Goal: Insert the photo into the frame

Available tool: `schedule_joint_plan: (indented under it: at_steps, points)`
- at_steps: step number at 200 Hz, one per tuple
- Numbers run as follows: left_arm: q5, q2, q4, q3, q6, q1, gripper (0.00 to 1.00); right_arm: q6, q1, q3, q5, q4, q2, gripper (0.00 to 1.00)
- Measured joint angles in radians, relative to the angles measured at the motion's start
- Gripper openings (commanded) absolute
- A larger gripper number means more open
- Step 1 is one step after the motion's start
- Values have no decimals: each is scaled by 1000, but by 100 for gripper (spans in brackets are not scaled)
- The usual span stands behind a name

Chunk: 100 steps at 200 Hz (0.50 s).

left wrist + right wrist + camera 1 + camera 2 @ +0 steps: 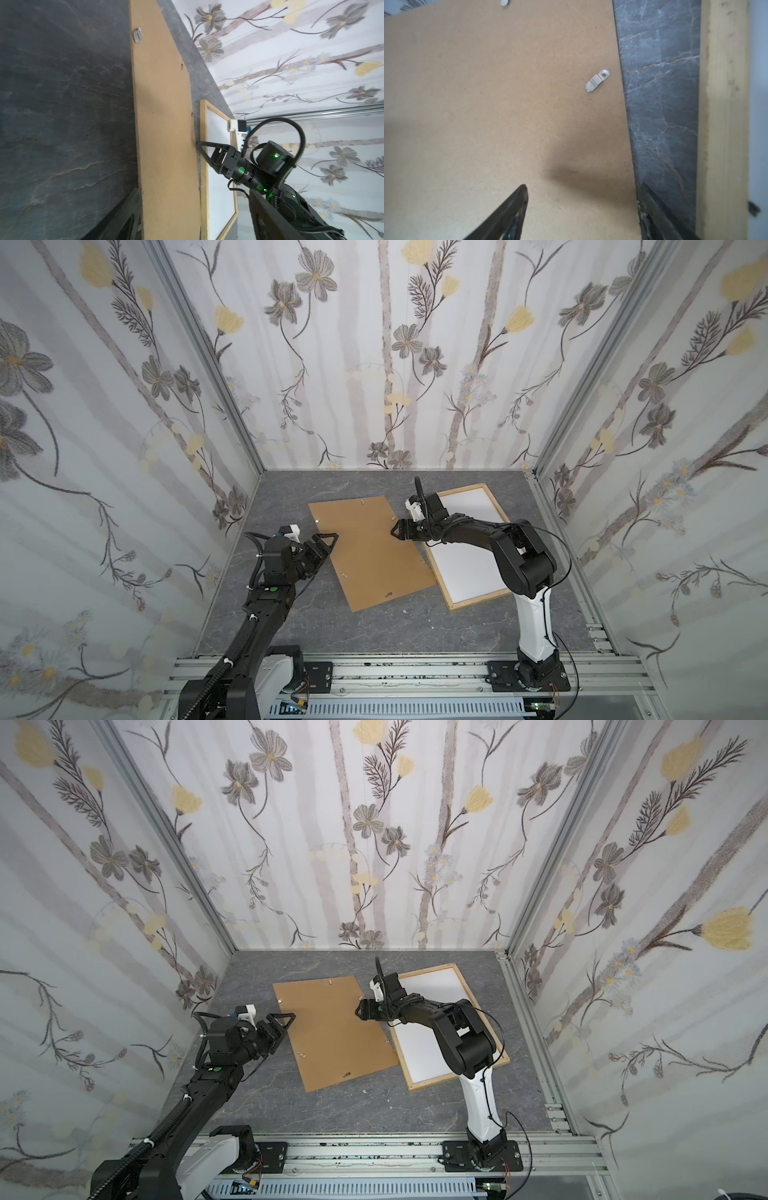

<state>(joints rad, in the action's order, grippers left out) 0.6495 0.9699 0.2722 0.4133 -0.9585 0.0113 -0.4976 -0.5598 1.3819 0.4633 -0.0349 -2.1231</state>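
Left claw [326, 545] and right claw [582, 187], both spread, at opposite edges of the brown backing panel [365, 547].
The right claw straddles the panel's edge, one fingertip over the board and one over the grey surface [374, 635]. Just beside the panel lies the frame [478, 600], with the photo [465, 572] inside it, white side up.

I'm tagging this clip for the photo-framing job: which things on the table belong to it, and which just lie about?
Belongs: the frame; the white sheet lying in it, seemingly the photo, blank side up.
Also belongs: the brown backing panel; the metal clips on it.
Lying about: nothing that I can make out.
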Motion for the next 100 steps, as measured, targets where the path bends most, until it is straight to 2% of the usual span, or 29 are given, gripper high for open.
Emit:
schedule_joint_plan:
  at_steps: [7, 13, 30, 53, 68, 82, 100]
  points:
    - [97, 8, 29, -3, -18, 13, 80, -3, -8, 5, 97, -13, -9, 79]
    - [133, 8, 31, -8, -27, 14, 80, -2, -18, 10, 155, -23, -16, 78]
    - [171, 5, 68, -11, -55, 5, 80, -7, -18, 34, 252, -55, -25, 78]
    - [205, 11, 74, -14, -66, 4, 83, -10, -10, 60, 303, -90, -38, 78]
    - [222, 11, 64, -11, -65, 0, 92, -10, -11, 68, 331, -100, -39, 78]
    - [236, 5, 10, 14, -42, -7, 100, -10, -10, 69, 350, -110, -39, 78]
    - [232, -8, -96, 64, 22, -26, 100, -11, -1, 67, 367, -134, -39, 78]
